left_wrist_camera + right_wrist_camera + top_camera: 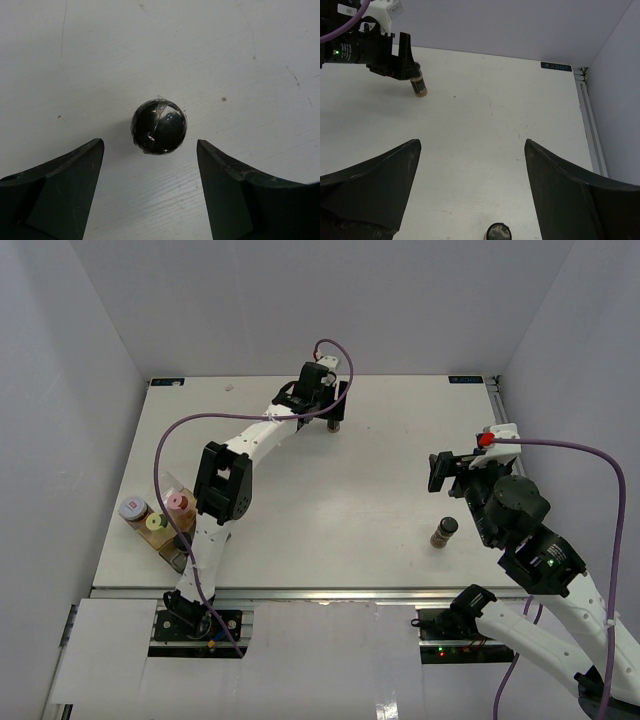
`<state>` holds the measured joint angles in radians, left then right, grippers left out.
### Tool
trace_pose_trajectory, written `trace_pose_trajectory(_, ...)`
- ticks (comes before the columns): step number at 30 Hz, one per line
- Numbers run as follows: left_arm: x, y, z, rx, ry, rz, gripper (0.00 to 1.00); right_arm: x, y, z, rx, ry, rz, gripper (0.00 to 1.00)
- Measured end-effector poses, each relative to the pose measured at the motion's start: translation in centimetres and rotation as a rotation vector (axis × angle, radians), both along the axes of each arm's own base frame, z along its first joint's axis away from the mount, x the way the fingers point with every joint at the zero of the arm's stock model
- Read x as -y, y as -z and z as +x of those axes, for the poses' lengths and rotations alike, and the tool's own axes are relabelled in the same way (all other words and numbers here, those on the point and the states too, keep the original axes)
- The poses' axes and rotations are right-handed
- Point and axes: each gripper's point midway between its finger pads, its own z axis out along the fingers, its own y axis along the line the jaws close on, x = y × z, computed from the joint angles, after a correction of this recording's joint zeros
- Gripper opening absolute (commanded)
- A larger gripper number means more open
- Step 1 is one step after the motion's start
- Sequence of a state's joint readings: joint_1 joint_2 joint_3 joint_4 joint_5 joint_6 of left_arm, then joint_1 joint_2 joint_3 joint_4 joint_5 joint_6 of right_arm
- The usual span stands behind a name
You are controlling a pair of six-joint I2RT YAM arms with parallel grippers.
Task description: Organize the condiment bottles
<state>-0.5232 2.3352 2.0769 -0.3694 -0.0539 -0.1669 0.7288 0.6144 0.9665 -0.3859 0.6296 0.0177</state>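
A brown-filled condiment bottle with a black cap (334,423) stands at the far middle of the table. My left gripper (329,408) is open right above it. In the left wrist view the black cap (159,126) sits just ahead of the open gripper (150,144), not between the fingers. The right wrist view shows this bottle too (419,86). A second dark-capped bottle (443,532) stands near the right arm, below my open, empty right gripper (441,472). Its cap shows at the bottom of the right wrist view (500,233), under the gripper (472,143).
Three more bottles stand together at the left front: one white-capped (132,510), one cream-topped (157,523) and one pink-capped (178,502), by a clear holder (176,545). The left arm stretches diagonally across the table's left half. White walls enclose the table.
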Motion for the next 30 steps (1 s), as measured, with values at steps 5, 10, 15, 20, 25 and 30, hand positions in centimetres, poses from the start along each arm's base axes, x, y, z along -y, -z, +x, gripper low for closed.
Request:
trace_pose_trajectory(5,0.3,-0.5,0.5,0.033,0.003,-0.016,0.85,0.0,0.0,0.0,-0.001,0.000,-0.002,0.91)
trace_pose_trajectory(10,0.4,-0.8,0.8,0.051,0.004,-0.020,0.83,0.2,0.0,0.1,0.003,0.008,-0.025,0.91)
trace_pose_trajectory(15,0.5,-0.8,0.8,0.053,0.006,-0.019,0.81,0.6,0.0,0.0,0.011,0.020,-0.025,0.90)
trace_pose_trajectory(20,0.8,0.0,1.2,0.051,0.005,-0.019,0.78,0.6,0.2,0.0,0.010,0.024,-0.028,0.90)
trace_pose_trajectory(25,0.8,1.7,1.3,0.031,0.005,-0.007,0.76,0.6,0.1,0.1,0.014,0.024,-0.028,0.91)
trace_pose_trajectory(30,0.8,2.6,1.3,0.020,0.006,0.002,0.67,0.6,-0.1,0.1,0.020,0.023,-0.027,0.90)
